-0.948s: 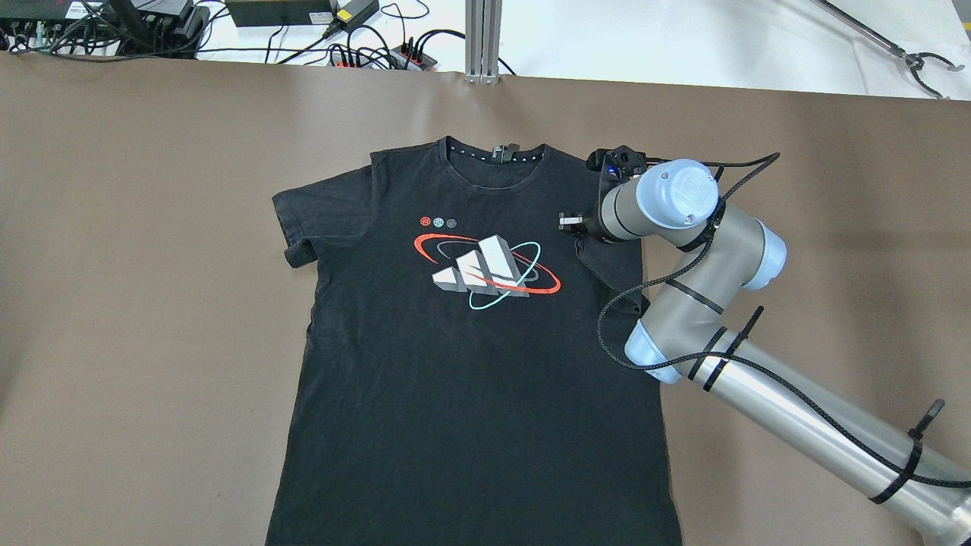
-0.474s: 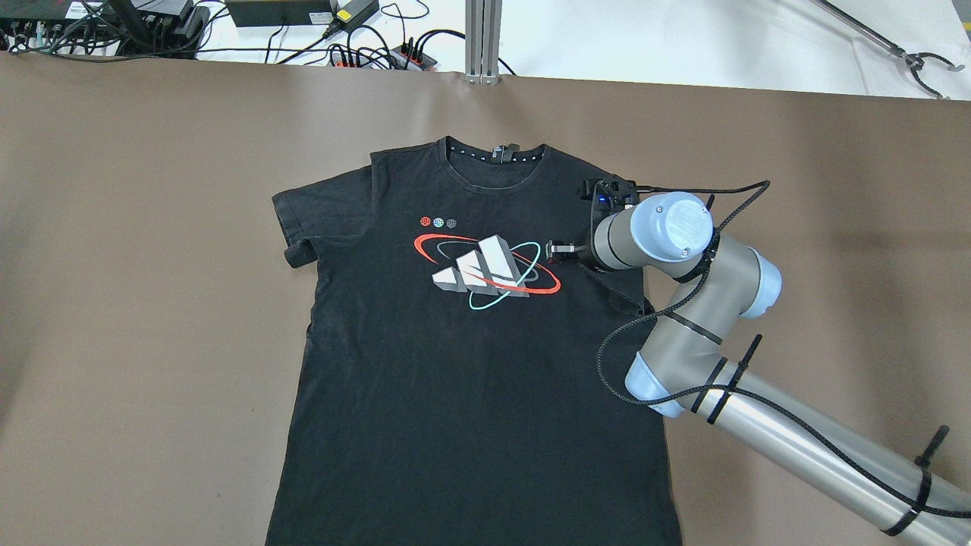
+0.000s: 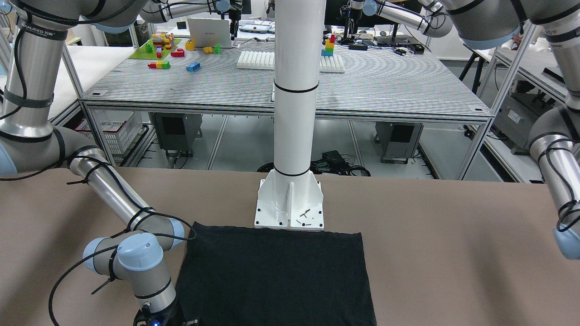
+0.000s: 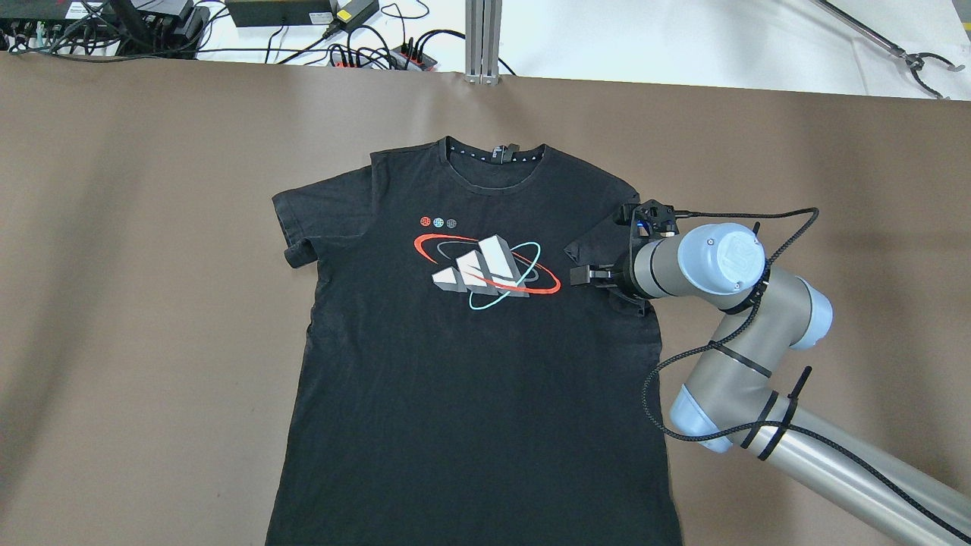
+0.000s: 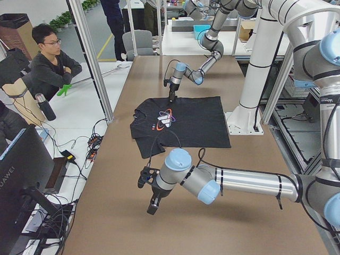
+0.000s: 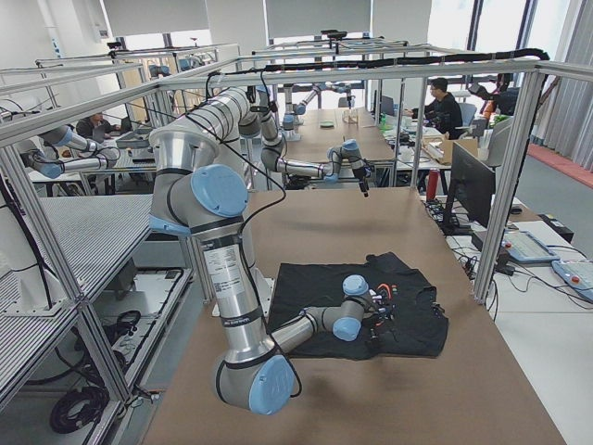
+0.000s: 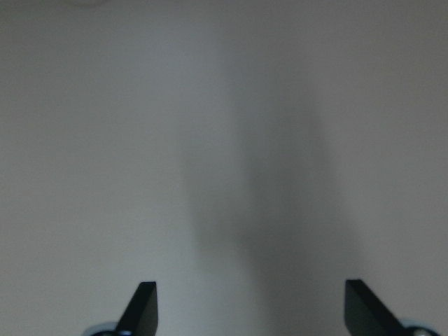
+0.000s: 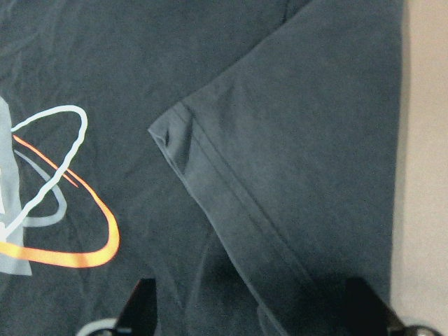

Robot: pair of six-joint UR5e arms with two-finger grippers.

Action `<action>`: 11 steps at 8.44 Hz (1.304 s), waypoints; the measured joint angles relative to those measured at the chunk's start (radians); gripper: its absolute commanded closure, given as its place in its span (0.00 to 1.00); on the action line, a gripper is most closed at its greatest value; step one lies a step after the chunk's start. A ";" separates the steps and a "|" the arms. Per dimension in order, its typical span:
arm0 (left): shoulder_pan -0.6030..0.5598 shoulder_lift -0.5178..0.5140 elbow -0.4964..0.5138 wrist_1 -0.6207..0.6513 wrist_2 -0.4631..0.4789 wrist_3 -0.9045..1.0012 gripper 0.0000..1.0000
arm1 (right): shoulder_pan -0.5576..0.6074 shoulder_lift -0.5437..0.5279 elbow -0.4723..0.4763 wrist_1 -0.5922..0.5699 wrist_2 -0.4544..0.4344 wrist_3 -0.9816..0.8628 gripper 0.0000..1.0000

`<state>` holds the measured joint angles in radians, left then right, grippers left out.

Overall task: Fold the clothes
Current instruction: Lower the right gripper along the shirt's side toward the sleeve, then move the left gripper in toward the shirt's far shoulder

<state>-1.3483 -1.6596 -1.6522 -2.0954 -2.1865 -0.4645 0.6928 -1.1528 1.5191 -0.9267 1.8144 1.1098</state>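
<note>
Overhead exterior shows the shirt (image 4: pixel 470 364) flat on the table (image 4: pixel 152 303), one sleeve (image 4: pixel 599 241) tucked inward, my right gripper (image 4: pixel 580 274) open just beside it. I'd pinch the side edge low next; left gripper (image 7: pixel 248 301) idles open.

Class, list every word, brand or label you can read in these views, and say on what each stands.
"ANJEED": black band around the right arm.
"HUAWEI": back of the monitor.
Too small to read: the neck tag of the black T-shirt; the white sticker on a box behind the table.
</note>
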 measured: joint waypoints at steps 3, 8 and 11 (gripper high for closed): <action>0.045 -0.075 0.034 0.002 0.000 -0.083 0.06 | -0.017 -0.123 0.118 0.004 0.001 0.042 0.05; 0.192 -0.372 0.292 -0.007 0.050 -0.277 0.24 | -0.025 -0.332 0.348 -0.010 0.015 0.056 0.05; 0.284 -0.490 0.436 -0.025 0.050 -0.304 0.31 | -0.026 -0.338 0.364 -0.012 0.018 0.063 0.05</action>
<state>-1.0645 -2.1496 -1.2162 -2.1204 -2.1367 -0.7684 0.6667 -1.4912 1.8834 -0.9388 1.8327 1.1730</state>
